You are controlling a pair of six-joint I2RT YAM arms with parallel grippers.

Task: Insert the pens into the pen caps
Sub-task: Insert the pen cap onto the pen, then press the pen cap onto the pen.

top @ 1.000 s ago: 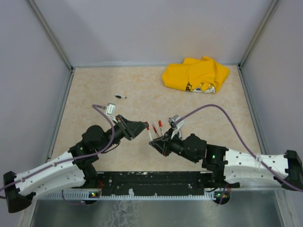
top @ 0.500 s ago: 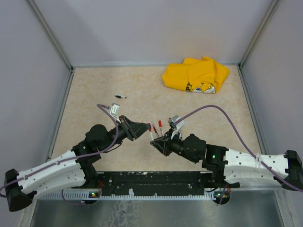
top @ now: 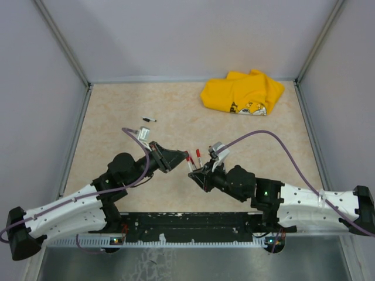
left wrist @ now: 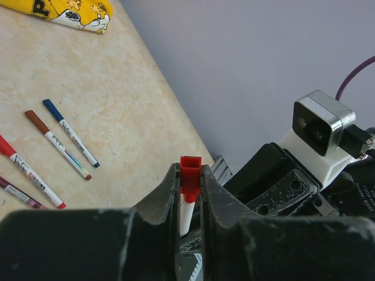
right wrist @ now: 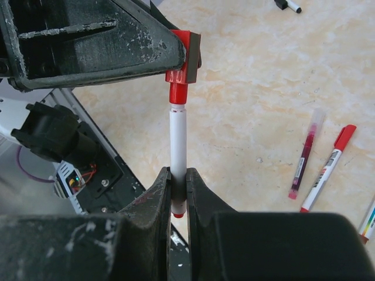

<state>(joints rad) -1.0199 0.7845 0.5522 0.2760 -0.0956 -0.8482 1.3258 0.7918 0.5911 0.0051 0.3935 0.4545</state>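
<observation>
left gripper (left wrist: 190, 175): clamped on a red cap (left wrist: 190, 167), right at its fingertips
right gripper (right wrist: 178, 175): squeezing a white pen (right wrist: 177, 134), red tip meeting that cap straight ahead
spare pens (right wrist: 325, 170): lying off to its right

Top view is no help on the join. The red cap (top: 188, 157) and the white pen (top: 191, 165) are so tiny up there that I can't tell how far in it's seated. Same for the short black pen (top: 150, 119) in the upper left: capped or not, dunno.

Left wrist view: the yellow cloth (left wrist: 70, 12) is chopped by the top edge. The red-capped pen (left wrist: 29, 175) and the maroon pen (left wrist: 20, 196) run off the left side. The white pen's barrel drops out of sight between the fingers of the right gripper.

Right wrist view, lower right corner: just a sliver of a printed pen (right wrist: 369, 221), rest out of frame.
</observation>
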